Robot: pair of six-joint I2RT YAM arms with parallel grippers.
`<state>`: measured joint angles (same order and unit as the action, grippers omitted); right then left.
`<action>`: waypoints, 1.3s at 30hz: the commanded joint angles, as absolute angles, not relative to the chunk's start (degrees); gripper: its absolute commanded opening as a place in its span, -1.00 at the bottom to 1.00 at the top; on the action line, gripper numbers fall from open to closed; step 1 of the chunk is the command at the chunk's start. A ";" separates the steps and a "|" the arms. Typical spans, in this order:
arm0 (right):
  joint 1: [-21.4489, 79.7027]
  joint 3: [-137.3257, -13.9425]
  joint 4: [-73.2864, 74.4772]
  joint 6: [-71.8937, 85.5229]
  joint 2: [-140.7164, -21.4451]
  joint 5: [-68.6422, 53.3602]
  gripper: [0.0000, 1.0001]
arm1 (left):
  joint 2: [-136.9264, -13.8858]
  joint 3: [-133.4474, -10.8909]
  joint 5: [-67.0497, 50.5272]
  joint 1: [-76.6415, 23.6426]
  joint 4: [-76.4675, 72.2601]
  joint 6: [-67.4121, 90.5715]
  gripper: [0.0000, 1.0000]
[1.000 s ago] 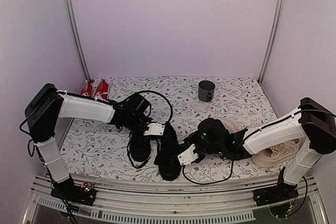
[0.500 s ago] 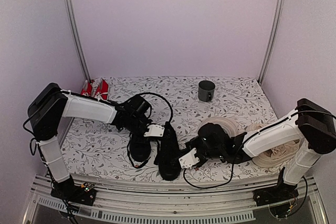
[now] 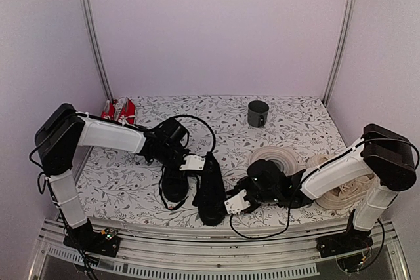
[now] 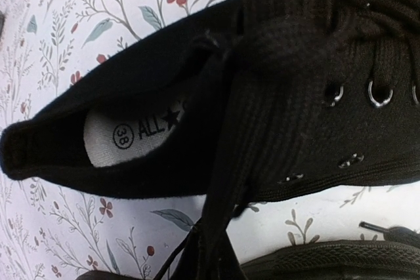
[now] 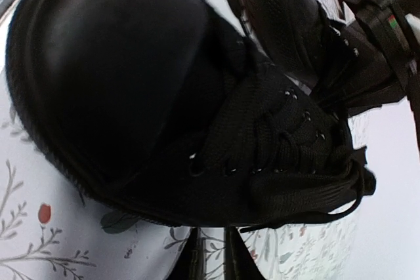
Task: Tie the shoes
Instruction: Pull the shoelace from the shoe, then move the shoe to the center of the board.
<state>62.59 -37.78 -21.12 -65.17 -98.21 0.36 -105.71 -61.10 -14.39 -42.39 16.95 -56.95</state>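
Observation:
Two black shoes lie side by side near the table's front edge, one (image 3: pixel 174 187) on the left and one (image 3: pixel 211 191) on the right. My left gripper (image 3: pixel 197 162) hovers between their heel ends. In the left wrist view it (image 4: pixel 211 263) is shut on a flat black lace (image 4: pixel 230 181) pulled taut from the shoe (image 4: pixel 315 129). My right gripper (image 3: pixel 231 204) sits at the right shoe's outer side. In the right wrist view its fingers (image 5: pixel 193 260) stand slightly apart with bare table between them. A thin lace end (image 5: pixel 308 222) lies just beyond them, below the shoe (image 5: pixel 131 83).
A grey mug (image 3: pixel 257 113) stands at the back. Small red-and-white sneakers (image 3: pixel 119 109) sit in the back left corner. Cream sneakers (image 3: pixel 341 191) lie under my right arm, and a pale round object (image 3: pixel 274 157) lies behind the right gripper. Metal posts flank the table.
My right gripper has drifted slightly toward the near edge and its jaws have parted. The left arm and both shoes have stayed put.

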 commanded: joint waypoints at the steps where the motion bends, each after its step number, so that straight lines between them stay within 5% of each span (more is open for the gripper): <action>1: 63.13 -38.79 -21.61 -64.72 -96.76 0.71 -0.42 | -103.58 -62.22 -17.23 -41.31 19.25 -56.15 -0.77; 4: 63.15 -38.52 -22.53 -64.66 -94.83 0.99 0.02 | -101.27 -62.16 -18.66 -41.52 19.96 -55.64 -0.12; 7: 63.19 -37.96 -22.64 -63.16 -91.45 -0.15 0.17 | -99.31 -62.29 -18.35 -42.10 22.65 -55.64 0.16; 14: 63.15 -37.49 -22.88 -52.63 -79.98 -4.98 0.53 | -92.69 -61.18 -21.30 -43.53 24.79 -53.82 0.31; 22: 60.20 -40.59 -30.05 -24.87 -74.51 -1.33 0.76 | -81.93 -55.56 -21.50 -42.24 5.13 -39.96 0.31; 26: 58.46 -51.46 -24.00 -2.36 -81.79 5.58 0.49 | -79.34 -53.05 -12.47 -38.74 -4.19 -22.01 0.37; 30: 58.43 -69.33 -0.38 17.62 -95.08 16.83 0.31 | -78.73 -52.43 -2.38 -34.51 -0.89 -7.55 0.41; 39: 58.51 -81.76 15.44 32.12 -112.96 18.38 0.69 | -71.38 -35.02 -2.11 -19.91 -5.18 16.00 0.84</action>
<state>58.50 -79.46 5.17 22.92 -107.74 15.75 -74.59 -41.28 -2.70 -22.55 -1.02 3.66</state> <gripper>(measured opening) 0.830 0.902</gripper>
